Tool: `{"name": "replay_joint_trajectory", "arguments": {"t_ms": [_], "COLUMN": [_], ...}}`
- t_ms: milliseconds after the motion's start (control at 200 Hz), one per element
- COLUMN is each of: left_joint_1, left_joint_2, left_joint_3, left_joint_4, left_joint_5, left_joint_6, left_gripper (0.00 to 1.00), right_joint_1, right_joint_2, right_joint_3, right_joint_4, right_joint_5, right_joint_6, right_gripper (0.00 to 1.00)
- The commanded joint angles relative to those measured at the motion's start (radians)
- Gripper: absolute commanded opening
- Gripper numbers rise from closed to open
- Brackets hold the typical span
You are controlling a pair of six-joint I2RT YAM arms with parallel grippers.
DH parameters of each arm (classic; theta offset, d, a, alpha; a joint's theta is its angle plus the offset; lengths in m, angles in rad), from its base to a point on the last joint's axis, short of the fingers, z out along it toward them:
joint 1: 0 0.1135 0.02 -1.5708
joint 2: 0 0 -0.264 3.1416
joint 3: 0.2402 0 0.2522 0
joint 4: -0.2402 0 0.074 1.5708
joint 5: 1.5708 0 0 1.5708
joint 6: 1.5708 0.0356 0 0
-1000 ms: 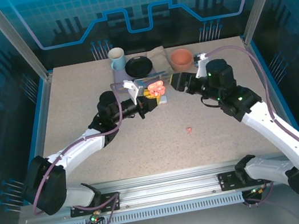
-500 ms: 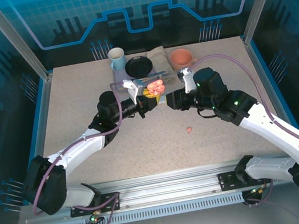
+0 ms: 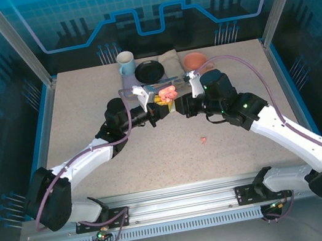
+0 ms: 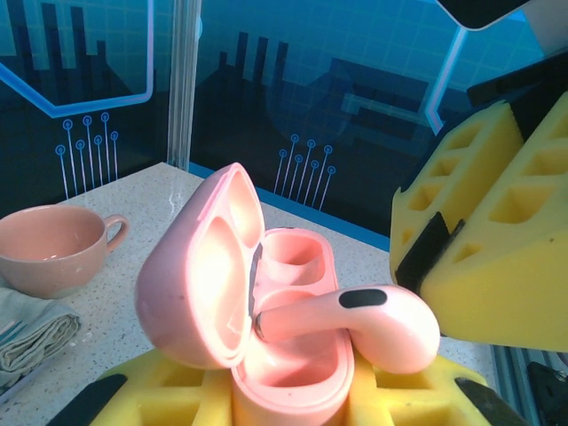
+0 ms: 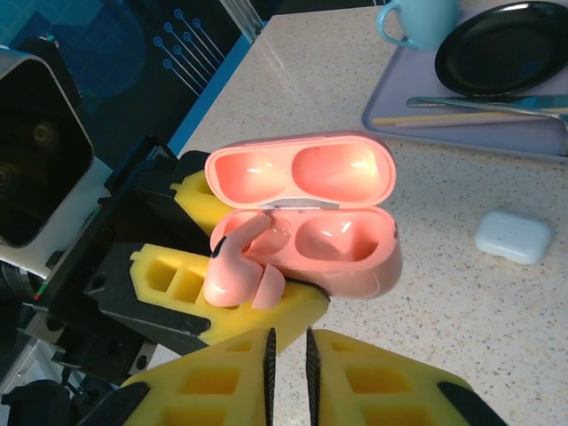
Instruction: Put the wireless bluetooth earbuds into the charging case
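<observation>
The left gripper (image 3: 164, 108) clamps the pink charging case (image 5: 306, 222), hiding its base. Lid open; pink earbud (image 5: 240, 266) tilted, half-seated. Right gripper (image 5: 288, 346) nearly pressed together, empty.

We note: glossy salmon-pink plastic charging case (image 5: 355, 257) w/ matching pink stemmed earbud (image 5: 238, 271), black patch on stem. Right gripper (image 5: 288, 351) pads (image 5: 235, 351) yellow foam. Tabletop (image 5: 461, 319) beige, dark-speckled; small rounded case (image 5: 512, 236) white; ceramic mug (image 5: 417, 18) pale blue; round plate (image 5: 506, 44) black.
</observation>
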State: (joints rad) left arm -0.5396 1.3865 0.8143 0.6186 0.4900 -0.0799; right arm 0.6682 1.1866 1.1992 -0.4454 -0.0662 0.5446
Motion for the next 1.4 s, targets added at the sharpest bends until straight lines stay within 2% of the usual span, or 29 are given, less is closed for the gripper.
{"name": "replay_joint_trajectory", "arguments": {"t_ms": [0,735,1090,1396], "left_joint_1": [0.0,-0.002,-0.001,-0.001], "left_joint_2": [0.005,0.002,0.022,0.022], "left_joint_3": [0.014,0.002,0.031,0.037], "left_joint_4": [0.037,0.041,0.025,0.013], "left_joint_5": [-0.006,-0.006,-0.01,-0.008], "left_joint_6": [-0.006,-0.015,-0.011,-0.008], "left_gripper": [0.0,0.0,0.0,0.0], "right_joint_1": [0.017,-0.006,-0.002,0.016], "right_joint_2": [0.022,0.066,-0.043,-0.027], "right_joint_3": [0.043,0.148,0.03,-0.023], "right_joint_4": [0.028,0.041,-0.006,0.054], "right_joint_5": [-0.035,-0.012,-0.086,-0.103], "right_joint_6": [0.008,0.015,0.104,0.147], "right_gripper": [0.18,0.14,0.14,0.11]}}
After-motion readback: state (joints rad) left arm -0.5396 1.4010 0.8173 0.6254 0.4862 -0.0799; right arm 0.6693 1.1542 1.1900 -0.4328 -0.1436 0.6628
